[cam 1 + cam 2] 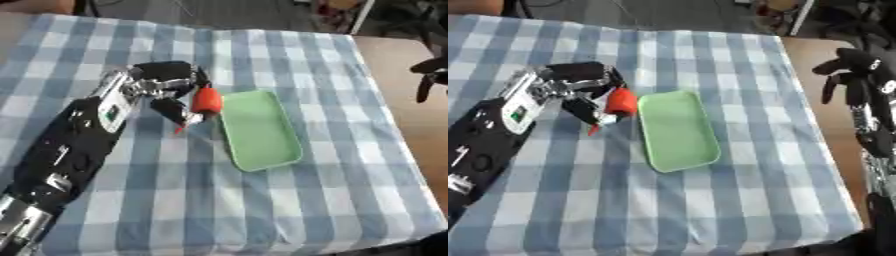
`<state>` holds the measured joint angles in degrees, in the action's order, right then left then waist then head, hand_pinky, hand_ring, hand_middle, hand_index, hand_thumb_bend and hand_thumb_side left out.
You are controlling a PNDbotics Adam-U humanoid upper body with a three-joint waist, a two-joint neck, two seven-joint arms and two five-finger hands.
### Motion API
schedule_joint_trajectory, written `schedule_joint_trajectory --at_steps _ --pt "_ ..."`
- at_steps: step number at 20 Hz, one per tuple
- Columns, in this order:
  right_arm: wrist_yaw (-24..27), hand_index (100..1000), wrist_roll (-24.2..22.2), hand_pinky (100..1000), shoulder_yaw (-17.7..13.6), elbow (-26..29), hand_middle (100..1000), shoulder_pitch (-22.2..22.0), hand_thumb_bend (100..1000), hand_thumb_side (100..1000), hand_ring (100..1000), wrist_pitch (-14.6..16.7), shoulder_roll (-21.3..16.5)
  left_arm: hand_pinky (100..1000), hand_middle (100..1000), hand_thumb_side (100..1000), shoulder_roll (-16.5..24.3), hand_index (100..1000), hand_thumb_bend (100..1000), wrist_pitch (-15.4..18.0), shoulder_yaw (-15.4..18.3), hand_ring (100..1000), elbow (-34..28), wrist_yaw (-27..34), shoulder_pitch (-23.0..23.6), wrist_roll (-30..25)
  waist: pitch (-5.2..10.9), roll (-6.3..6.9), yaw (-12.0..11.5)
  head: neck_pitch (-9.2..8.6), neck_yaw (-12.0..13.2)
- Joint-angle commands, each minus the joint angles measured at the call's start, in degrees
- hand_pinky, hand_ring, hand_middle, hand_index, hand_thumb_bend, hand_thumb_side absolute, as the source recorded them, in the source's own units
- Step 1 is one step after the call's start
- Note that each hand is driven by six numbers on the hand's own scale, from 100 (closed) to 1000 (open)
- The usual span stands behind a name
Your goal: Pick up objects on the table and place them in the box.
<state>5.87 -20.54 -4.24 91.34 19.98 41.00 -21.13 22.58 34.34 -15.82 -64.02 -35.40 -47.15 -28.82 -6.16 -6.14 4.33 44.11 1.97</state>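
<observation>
The left hand (166, 87) has its fingers curled around an orange-red object (206, 101), pinching it just beside the left rim of the pale green box (259, 131), which lies empty on the blue-and-white checked cloth (289, 210) covering the bench. What the object is I cannot make out beyond its colour and a thin red tip below. The step looks like carrying to the box: the next move calls for shifting the hand rightward over the box and letting go. The right hand (852, 70) hangs at the right edge, fingers relaxed and spread, holding nothing.
</observation>
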Motion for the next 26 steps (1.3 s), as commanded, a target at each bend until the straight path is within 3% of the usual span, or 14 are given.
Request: schedule_joint_trajectory --at_steps 1,7,19,20,21,23,24,26 --pt "0.06 847 -0.04 277 -0.54 0.55 595 0.46 100 690 653 0.17 -0.96 100 444 518 1.14 597 153 2.99 -0.09 214 -5.43 4.78 -2.21 -5.86 0.96 0.16 0.07 0.0 -0.4" --pt "0.3 847 -0.3 278 -0.28 0.68 595 0.66 100 689 653 0.08 -0.79 100 442 512 -1.01 609 180 3.18 -2.47 225 -7.01 6.62 -5.14 -8.05 0.98 0.17 0.49 0.0 0.23" --pt "1.08 847 -1.29 279 0.51 0.88 596 1.34 100 689 654 -0.16 -0.03 100 443 534 -7.06 624 216 7.96 -2.39 232 4.38 0.01 -8.57 -8.48 1.07 0.15 2.2 0.0 1.58" --pt "1.14 847 -1.37 280 0.57 0.88 596 1.41 100 694 654 -0.18 0.04 100 446 710 -7.45 623 305 8.14 -1.91 232 5.95 -1.07 -8.79 -8.25 1.05 0.14 2.34 0.0 1.69" --pt "1.18 847 -1.44 280 0.59 0.87 597 1.43 100 690 655 -0.2 0.08 100 441 537 -7.78 624 218 8.61 -1.59 231 7.09 -1.9 -8.94 -7.85 1.04 0.13 2.39 0.0 1.7" --pt "1.29 847 -1.55 281 0.65 0.93 597 1.59 100 690 655 -0.22 0.21 100 441 538 -8.33 624 217 8.89 -0.81 229 9.49 -3.94 -9.17 -7.12 0.96 0.09 2.59 0.0 1.71" --pt "1.33 847 -1.58 281 0.65 0.95 597 1.65 100 685 655 -0.22 0.24 100 442 583 -8.52 624 209 9.13 -0.54 230 10.36 -4.84 -9.23 -6.69 0.9 0.08 2.67 0.0 1.71" --pt "1.37 847 -1.65 280 0.65 0.94 597 1.7 100 690 655 -0.23 0.24 100 440 539 -8.77 624 216 9.72 -0.2 229 11.53 -6.24 -9.26 -5.83 0.84 0.05 2.71 0.0 1.73"
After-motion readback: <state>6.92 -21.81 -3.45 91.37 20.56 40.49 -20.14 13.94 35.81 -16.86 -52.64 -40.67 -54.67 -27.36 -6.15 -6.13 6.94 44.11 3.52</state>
